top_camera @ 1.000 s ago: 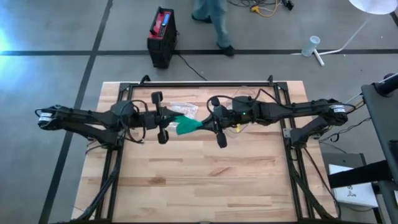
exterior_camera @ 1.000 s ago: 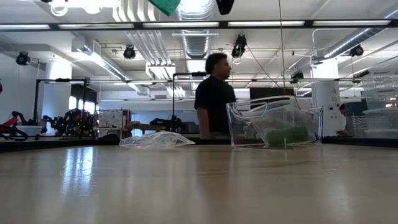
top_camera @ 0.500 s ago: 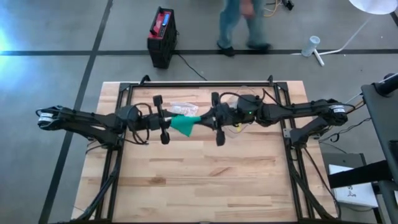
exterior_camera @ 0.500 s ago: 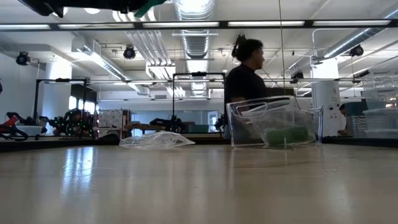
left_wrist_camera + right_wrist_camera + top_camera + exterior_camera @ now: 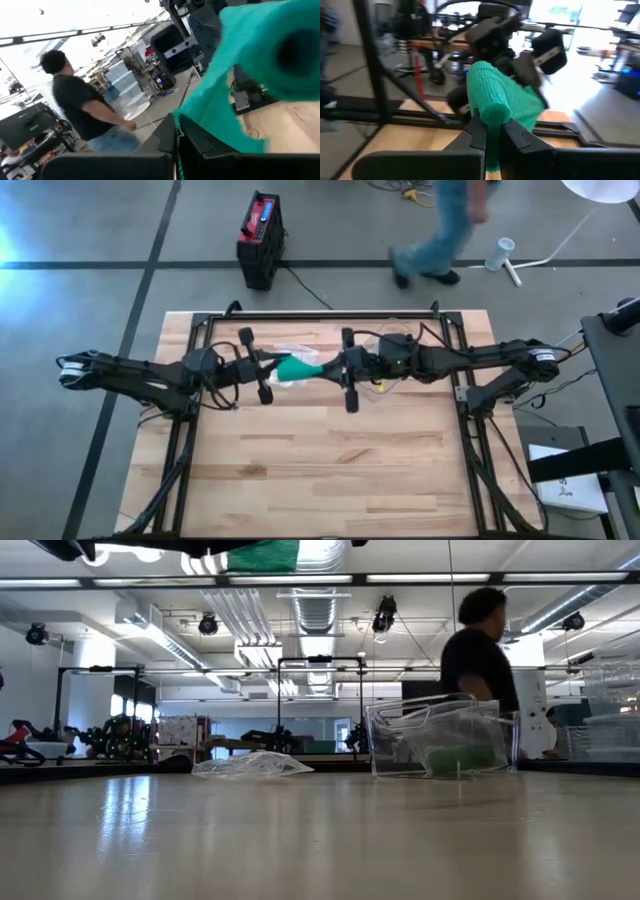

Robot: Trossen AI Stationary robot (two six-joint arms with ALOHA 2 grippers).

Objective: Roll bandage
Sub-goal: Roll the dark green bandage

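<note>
No readable writing or brand marks anywhere. One green bandage (image 5: 298,368) stretched in the air between two claws, well above the wooden table (image 5: 320,470). Left gripper (image 5: 272,364) clamped tight on the bandage's loose end; right gripper (image 5: 330,369) pinched shut just below its rolled end, facing the left one. Beneath and behind the claws, one crumpled clear plastic bag (image 5: 252,765) and one clear bin (image 5: 440,737) with something green inside. Beyond the table, one person (image 5: 482,644) walking past, and one red and black case (image 5: 260,238) on the floor.
</note>
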